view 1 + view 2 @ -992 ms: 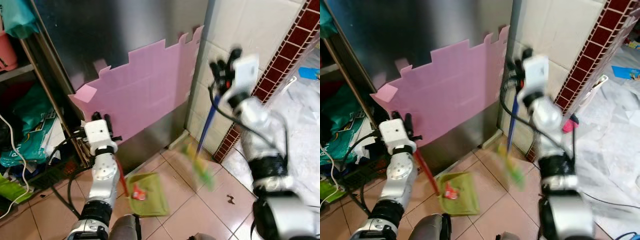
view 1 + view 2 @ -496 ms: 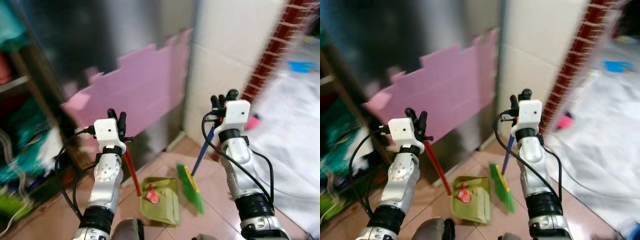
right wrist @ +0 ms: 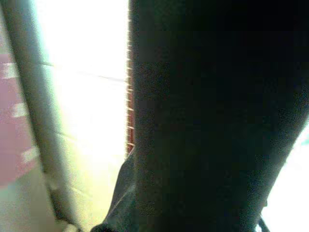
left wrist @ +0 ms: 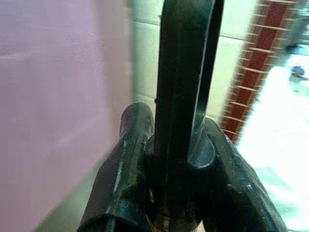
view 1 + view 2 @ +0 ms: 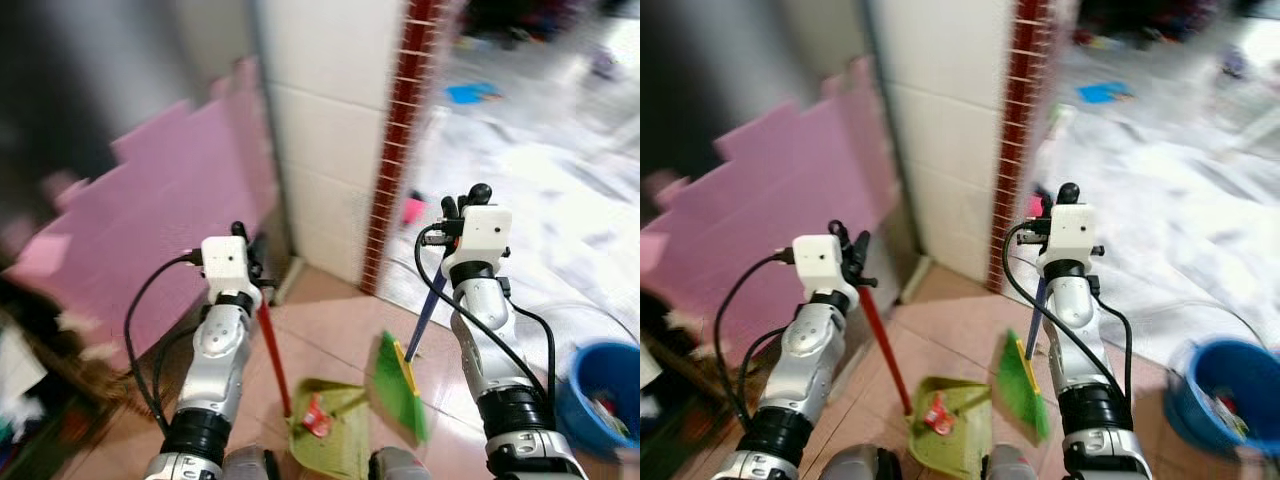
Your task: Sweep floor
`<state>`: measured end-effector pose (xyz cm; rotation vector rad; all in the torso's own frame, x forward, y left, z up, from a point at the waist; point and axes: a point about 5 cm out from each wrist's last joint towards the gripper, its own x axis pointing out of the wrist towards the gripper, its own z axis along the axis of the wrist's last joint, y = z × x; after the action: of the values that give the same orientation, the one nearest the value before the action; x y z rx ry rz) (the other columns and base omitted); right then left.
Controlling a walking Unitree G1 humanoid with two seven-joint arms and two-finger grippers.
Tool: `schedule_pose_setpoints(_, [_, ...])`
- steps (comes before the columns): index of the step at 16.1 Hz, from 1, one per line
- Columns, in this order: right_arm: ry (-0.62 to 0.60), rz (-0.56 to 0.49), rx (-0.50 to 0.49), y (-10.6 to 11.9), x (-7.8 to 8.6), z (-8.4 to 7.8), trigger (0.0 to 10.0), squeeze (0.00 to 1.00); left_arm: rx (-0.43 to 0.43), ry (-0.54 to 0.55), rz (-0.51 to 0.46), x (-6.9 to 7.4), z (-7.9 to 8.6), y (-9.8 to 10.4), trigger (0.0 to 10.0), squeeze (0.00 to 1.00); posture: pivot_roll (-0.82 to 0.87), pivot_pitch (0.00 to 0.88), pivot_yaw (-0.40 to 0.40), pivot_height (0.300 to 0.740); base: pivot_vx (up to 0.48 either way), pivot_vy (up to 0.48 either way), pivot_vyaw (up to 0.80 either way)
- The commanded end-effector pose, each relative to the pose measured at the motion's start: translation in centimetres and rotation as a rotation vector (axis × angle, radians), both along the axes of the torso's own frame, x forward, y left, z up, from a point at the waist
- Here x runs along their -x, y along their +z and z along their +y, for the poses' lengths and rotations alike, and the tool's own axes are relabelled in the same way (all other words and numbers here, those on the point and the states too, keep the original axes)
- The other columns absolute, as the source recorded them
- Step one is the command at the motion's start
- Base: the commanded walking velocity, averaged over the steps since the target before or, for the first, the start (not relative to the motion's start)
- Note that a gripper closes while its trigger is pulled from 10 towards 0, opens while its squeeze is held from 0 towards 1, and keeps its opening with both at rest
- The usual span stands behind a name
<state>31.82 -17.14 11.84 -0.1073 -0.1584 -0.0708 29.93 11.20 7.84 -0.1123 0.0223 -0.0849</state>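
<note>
Broom (image 5: 402, 372): green head down on the pink floor tiles (image 5: 330, 330), blue shaft slanting up into the right gripper (image 5: 462, 203); head just beside the dustpan, right of it.
Dustpan (image 5: 335, 435): green tray low on the tiles between the arms, red handle rising to the left gripper (image 5: 243, 240); one red scrap (image 5: 317, 418) lying in it.
Left gripper: fingers (image 4: 126, 159) clamped tight round the dark top of the dustpan handle, no gap showing.
Right gripper: raised above the broom with the shaft running up to it; the fingers are closed round it, the shaft darkening the wrist view.
Handling: looks light and long; stiff shaft, soft springy bristles likely to flick dirt if pushed hard.
Hold: high on the shaft for reach, likely firm enough to stop twisting.
Surroundings: pink foam sheet (image 5: 150, 190) against the dark wall on the left, brick-red tile strip (image 5: 398, 150) ahead, blue bucket (image 5: 600, 385) to the far right, white sheeting (image 5: 540, 190) beyond.
Picture: blurred, edges soft.
</note>
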Motion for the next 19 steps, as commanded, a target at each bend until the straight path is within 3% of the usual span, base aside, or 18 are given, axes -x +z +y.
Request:
schedule_pose_setpoints(1, [0.004, -0.004, 0.004, 0.3, -0.3, 0.3, 10.0, 0.00, 0.012, 0.000, -0.059, -0.5, 0.2, 1.5, 10.0, 0.00, -0.06, 0.000, 0.065, 0.740, 0.000, 0.000, -0.66])
schedule_pose_setpoints(5, [0.000, -0.002, 0.000, 0.2, -0.3, 0.6, 10.0, 0.00, 0.025, -0.023, -0.038, -0.5, 0.2, 1.7, 10.0, 0.00, -0.06, 0.000, 0.068, 0.740, 0.000, 0.414, 0.00])
schedule_pose_setpoints(11, [-0.015, 0.005, 0.016, 0.0, -0.4, 0.1, 10.0, 0.00, 0.034, -0.076, -0.026, -0.3, -0.6, 1.7, 10.0, 0.00, -0.07, 0.000, 0.071, 0.740, 0.000, 0.471, -0.72])
schedule_pose_setpoints(13, [-0.015, 0.004, 0.027, -0.1, -0.3, 0.2, 10.0, 0.00, 0.055, -0.152, -0.050, -0.1, -0.8, 2.2, 10.0, 0.00, -0.07, 0.000, 0.073, 0.740, 0.000, 0.000, -0.55])
schedule_pose_setpoints(19, [-0.021, 0.010, 0.047, -0.2, -0.3, 0.0, 10.0, 0.00, 0.061, -0.166, -0.048, 0.1, -1.0, 2.1, 10.0, 0.00, -0.07, 0.000, 0.070, 0.740, 0.000, -0.268, -0.63])
